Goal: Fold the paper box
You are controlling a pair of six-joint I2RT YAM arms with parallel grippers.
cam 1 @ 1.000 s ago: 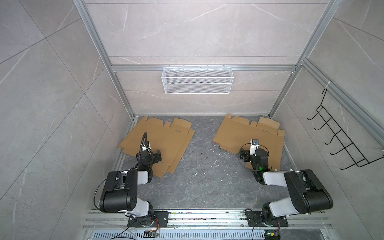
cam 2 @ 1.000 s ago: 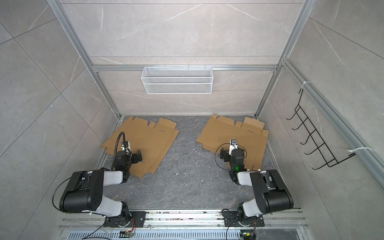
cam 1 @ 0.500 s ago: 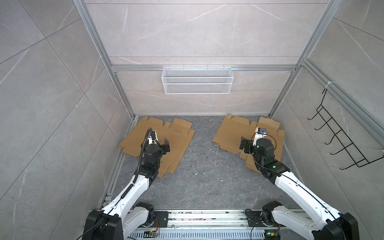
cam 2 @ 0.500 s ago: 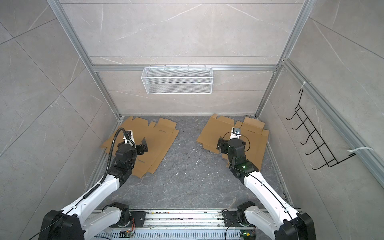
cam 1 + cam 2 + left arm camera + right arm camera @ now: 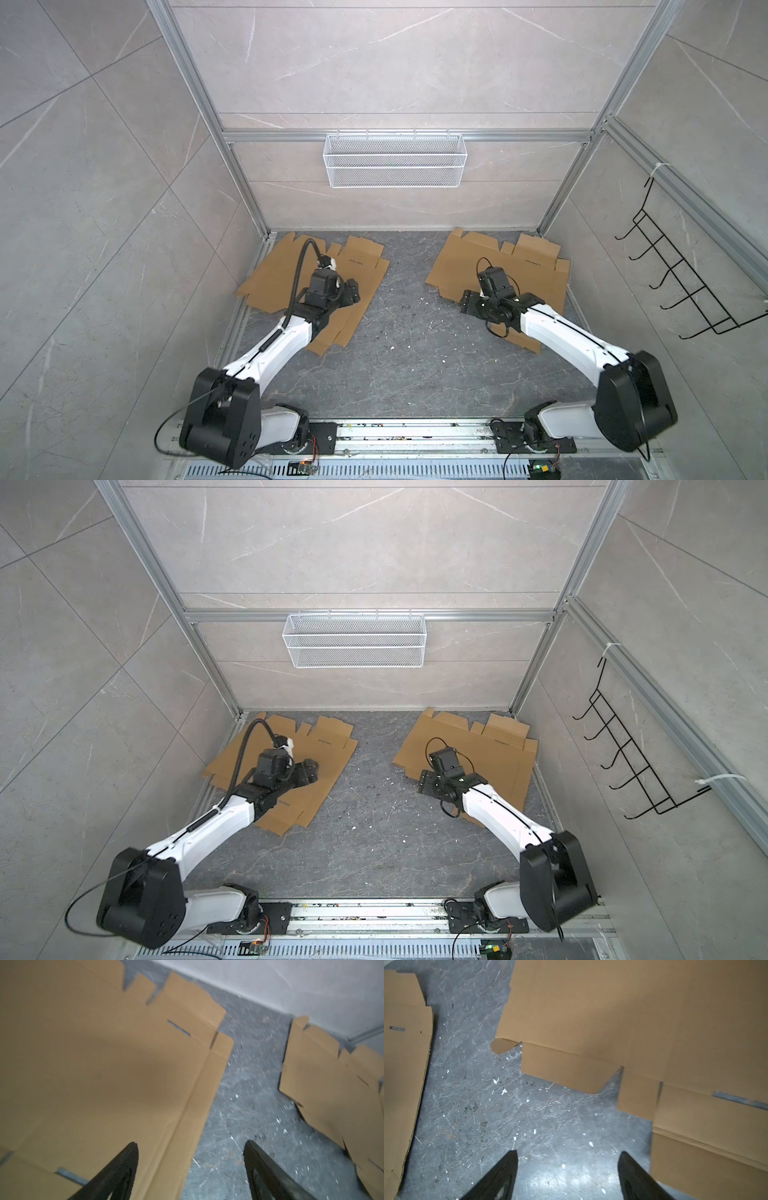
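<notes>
Grey, white-flecked floor (image 5: 477,1115) inside tiled walls (image 5: 374,62). The left gripper (image 5: 190,1142) is spread and empty, with the left cardboard blank (image 5: 93,1064) edge beneath its jaws. The right gripper (image 5: 566,1152) is spread over bare floor, with the right cardboard blank (image 5: 612,1012) just ahead, seemingly untouched.

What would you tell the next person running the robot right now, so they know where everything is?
Left gripper: open, empty, above the inner edge of the left cardboard sheets.
Right gripper: open, empty, above the grey floor beside the right cardboard sheets.
Done: nothing folded; all the cardboard lies flat.
Left: grip a sheet and fold the box.
</notes>
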